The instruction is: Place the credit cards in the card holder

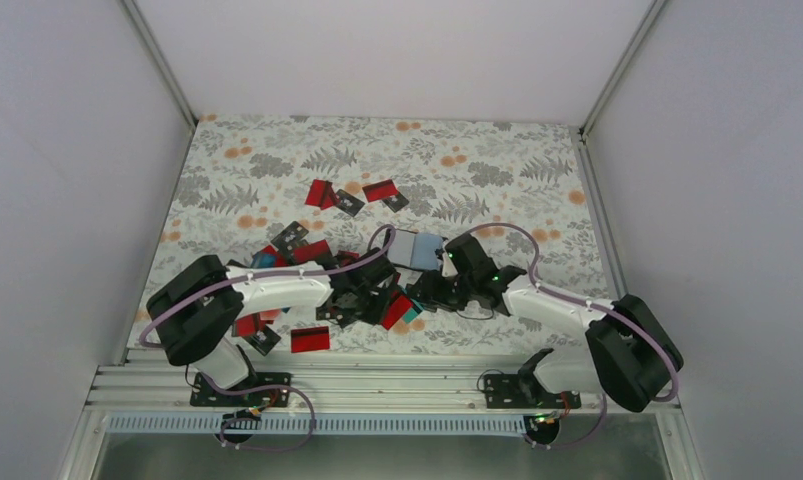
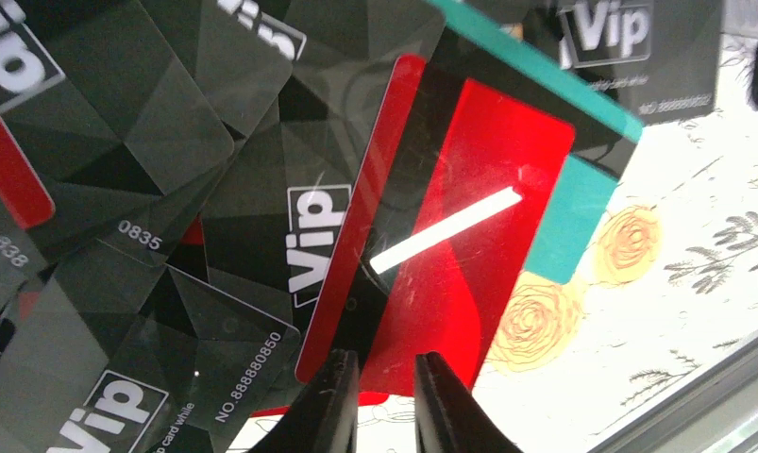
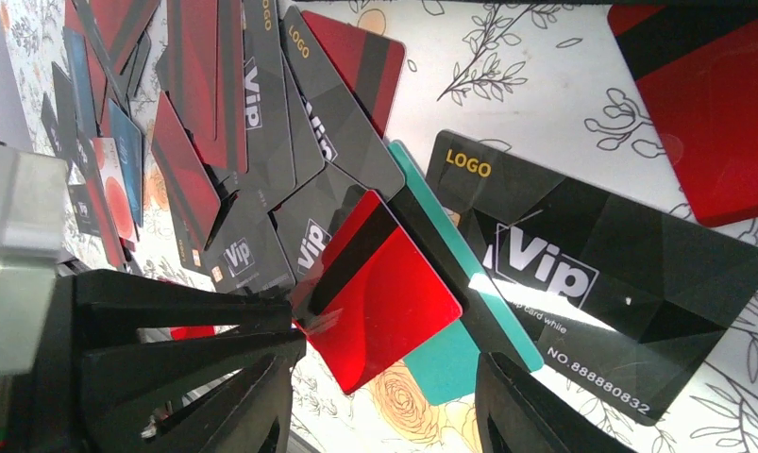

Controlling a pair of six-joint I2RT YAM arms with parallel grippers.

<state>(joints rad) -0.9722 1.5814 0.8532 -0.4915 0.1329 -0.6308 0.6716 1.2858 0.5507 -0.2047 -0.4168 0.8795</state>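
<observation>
The task looks barely begun. The credit cards (image 1: 310, 340) lie loose in an overlapping heap at the front left of the floral tabletop (image 1: 497, 160), with a few well apart toward the far side, and none appears stowed. The card holder lies open just past the grippers. The left fingers (image 2: 329, 406) stand close together, a narrow gap between them, at the edge of a red card (image 2: 488, 170) lying over a teal card (image 2: 573, 217); whether they grip it I cannot tell. The right fingers (image 3: 512, 411) are spread near the same card, holding nothing.

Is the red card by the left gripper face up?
No, face down: the red card's back shows, with its black stripe.
</observation>
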